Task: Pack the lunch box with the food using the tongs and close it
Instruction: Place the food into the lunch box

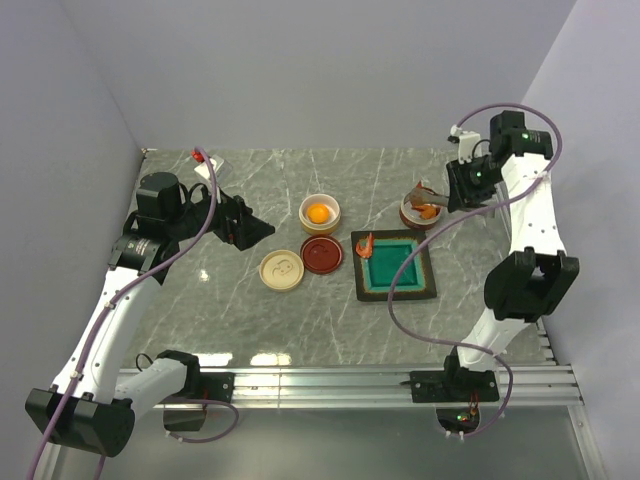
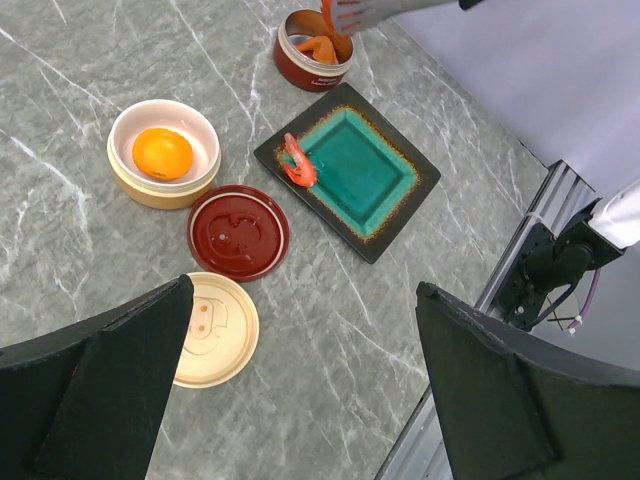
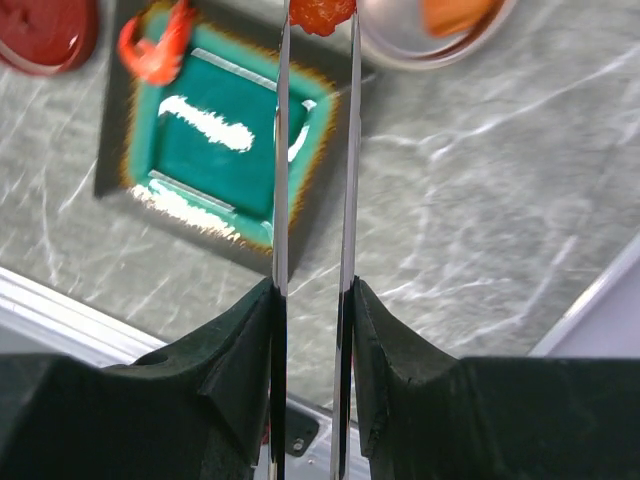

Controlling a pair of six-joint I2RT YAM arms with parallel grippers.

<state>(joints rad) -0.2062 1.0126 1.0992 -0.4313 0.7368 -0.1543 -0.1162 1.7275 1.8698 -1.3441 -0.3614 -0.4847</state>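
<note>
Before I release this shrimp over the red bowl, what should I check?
1. Right gripper jaws shut on tongs: ok.
2. Held shrimp pinched at the tong tips: ok.
3. Held shrimp inside the red bowl rim: cannot tell; it hangs near the edge.
4. Bowl uncovered, red lid lying aside: ok.
5. Left gripper open, away from the bowl: ok.
6. Tray emptied: not ok; one loose shrimp lies at its corner.

Table (image 1: 250,330) holds tray (image 1: 398,294), cream bowl (image 2: 150,192), red bowl (image 2: 300,72), red lid (image 1: 321,254), cream lid (image 1: 281,270).
</note>
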